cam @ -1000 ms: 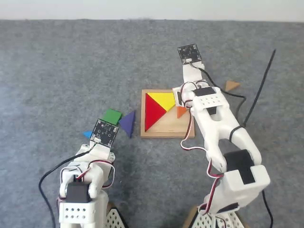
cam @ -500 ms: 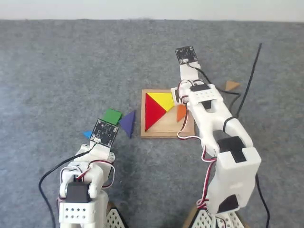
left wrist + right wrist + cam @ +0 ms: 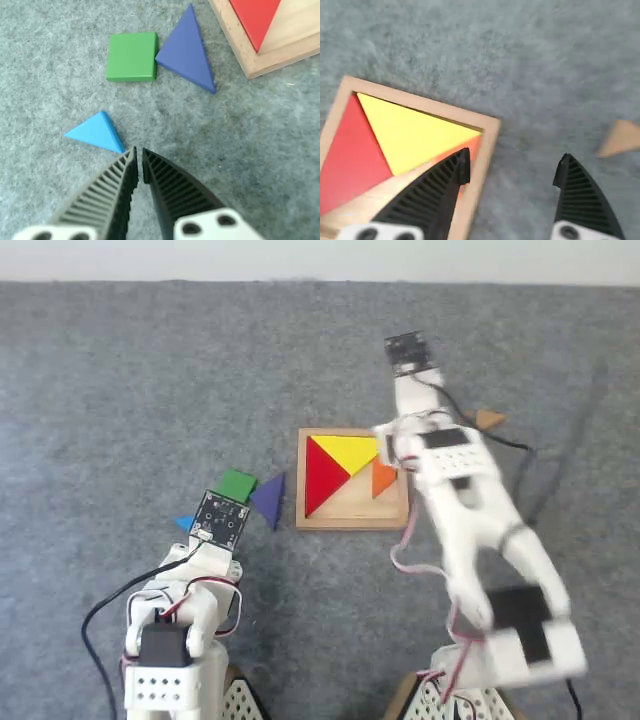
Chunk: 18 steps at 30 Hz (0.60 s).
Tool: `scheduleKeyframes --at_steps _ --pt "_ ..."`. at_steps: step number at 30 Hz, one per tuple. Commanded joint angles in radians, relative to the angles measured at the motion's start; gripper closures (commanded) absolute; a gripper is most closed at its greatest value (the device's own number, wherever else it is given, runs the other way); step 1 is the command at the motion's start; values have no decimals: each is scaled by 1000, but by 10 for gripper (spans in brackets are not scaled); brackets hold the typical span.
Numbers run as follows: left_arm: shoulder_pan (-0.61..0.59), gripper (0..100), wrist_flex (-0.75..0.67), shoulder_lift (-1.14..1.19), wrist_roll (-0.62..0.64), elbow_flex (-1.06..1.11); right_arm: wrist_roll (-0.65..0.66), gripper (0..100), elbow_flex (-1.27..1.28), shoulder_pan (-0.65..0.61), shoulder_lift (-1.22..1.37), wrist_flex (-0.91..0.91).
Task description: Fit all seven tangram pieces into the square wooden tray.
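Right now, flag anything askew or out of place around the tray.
Nothing stands out. The red triangle, yellow triangle and orange parallelogram lie inside the wooden tray, none over its rim.

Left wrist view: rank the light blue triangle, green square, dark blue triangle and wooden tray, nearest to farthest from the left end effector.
1. light blue triangle, beside the left end effector
2. green square, farther out
3. dark blue triangle, on the square's tray side
4. wooden tray, outermost
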Motion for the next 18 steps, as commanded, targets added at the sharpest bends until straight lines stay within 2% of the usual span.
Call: scheduleKeyframes --at_steps 1,5,7,10,12,15,18 --pt "-5 984 3 -23 -11 -7 80 713 3 159 -226 96" --pt "-5 984 3 -23 -11 -7 89 713 -163 263 -111 219" --pt "-5 984 3 -23 -11 -7 106 713 -253 272 -12 246" --pt "-5 984 3 -23 -11 -7 199 713 -393 275 139 300" --pt "-5 984 3 -23 -11 -7 203 712 -471 278 232 325" --pt "-5 984 3 -23 -11 -7 138 713 -566 294 355 334" --pt "-5 984 3 -23 -11 -7 -23 713 -651 320 458 337"
